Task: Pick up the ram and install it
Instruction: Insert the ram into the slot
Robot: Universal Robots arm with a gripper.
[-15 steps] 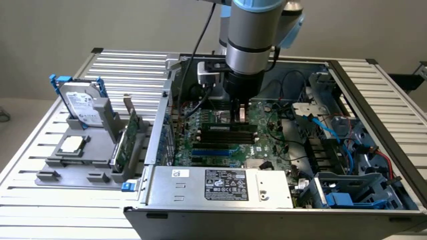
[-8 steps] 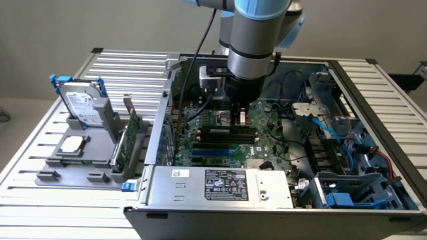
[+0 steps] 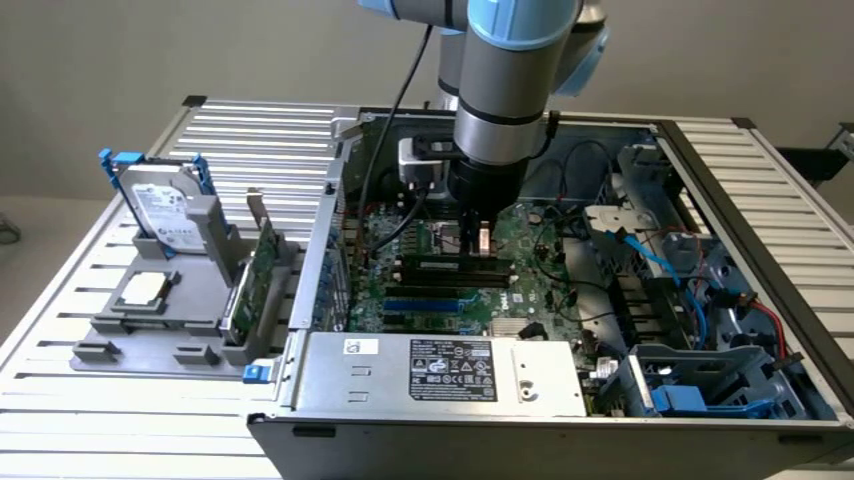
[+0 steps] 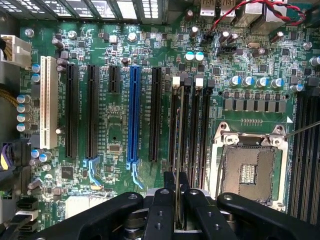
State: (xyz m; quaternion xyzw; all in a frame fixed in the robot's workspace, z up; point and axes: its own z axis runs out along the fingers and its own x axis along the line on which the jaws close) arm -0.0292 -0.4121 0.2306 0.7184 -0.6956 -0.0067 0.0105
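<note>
Though edge-on, ram (image 4: 178,200) between jaws

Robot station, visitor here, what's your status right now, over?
Pincer shut on memory stick, inside the computer case. Stick right over the black memory slots. Nothing seen blocking them.
</note>
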